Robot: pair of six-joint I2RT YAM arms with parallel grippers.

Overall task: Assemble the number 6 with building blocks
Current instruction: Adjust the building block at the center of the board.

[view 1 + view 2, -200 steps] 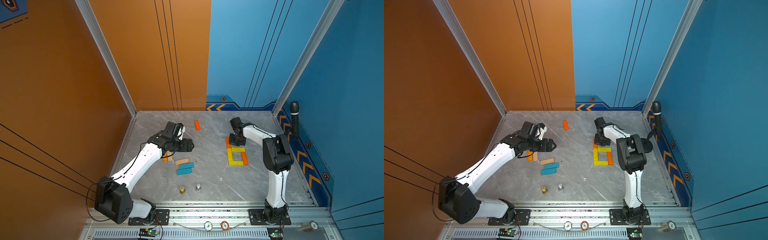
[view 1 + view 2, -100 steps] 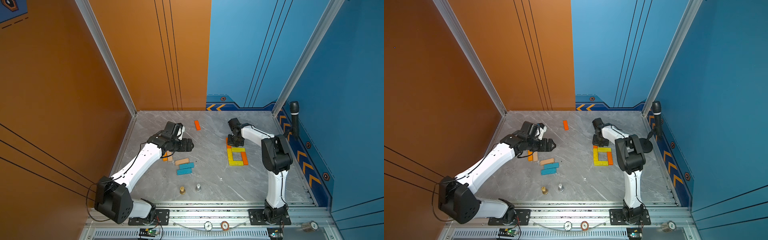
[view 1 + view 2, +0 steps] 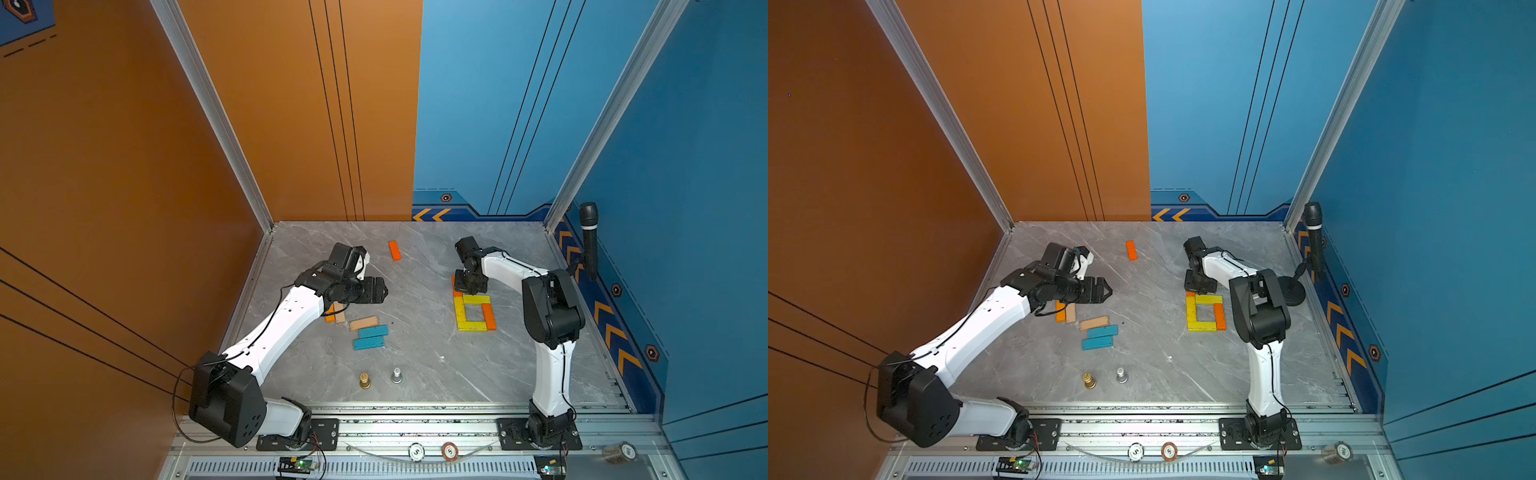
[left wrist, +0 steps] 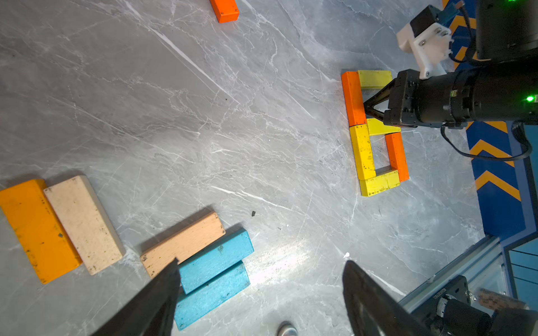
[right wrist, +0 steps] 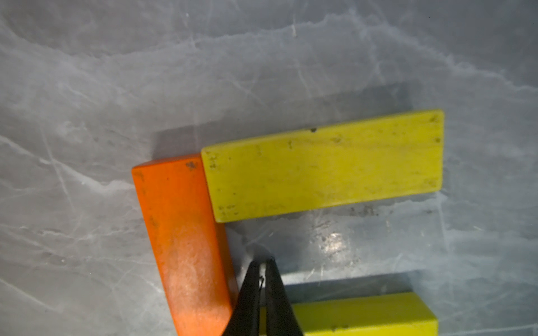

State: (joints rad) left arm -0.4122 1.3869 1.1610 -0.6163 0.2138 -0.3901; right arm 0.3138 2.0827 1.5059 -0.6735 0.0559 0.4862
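The building blocks form a figure at the right. In the left wrist view it is an orange upright (image 4: 353, 99) with a yellow bar (image 4: 374, 79) at its far end. Below them lies a square of yellow (image 4: 362, 154) and orange (image 4: 397, 157) blocks. My right gripper (image 5: 263, 261) is shut and empty, its tips on the table beside the orange block (image 5: 180, 232), just short of the yellow bar (image 5: 323, 165). In both top views it (image 3: 469, 286) covers the figure's far end. My left gripper (image 4: 260, 263) hangs open over two teal blocks (image 4: 215, 256) and holds nothing.
Loose blocks lie left of centre: an orange and tan pair (image 3: 336, 318), a tan one (image 3: 363, 323), and a lone orange one (image 3: 395, 250) near the back. A gold pawn (image 3: 365, 380) and a silver pawn (image 3: 397, 375) stand near the front. A microphone (image 3: 589, 237) stands by the right wall.
My right gripper has edged slightly left at the figure's far end. The left arm has stayed still.
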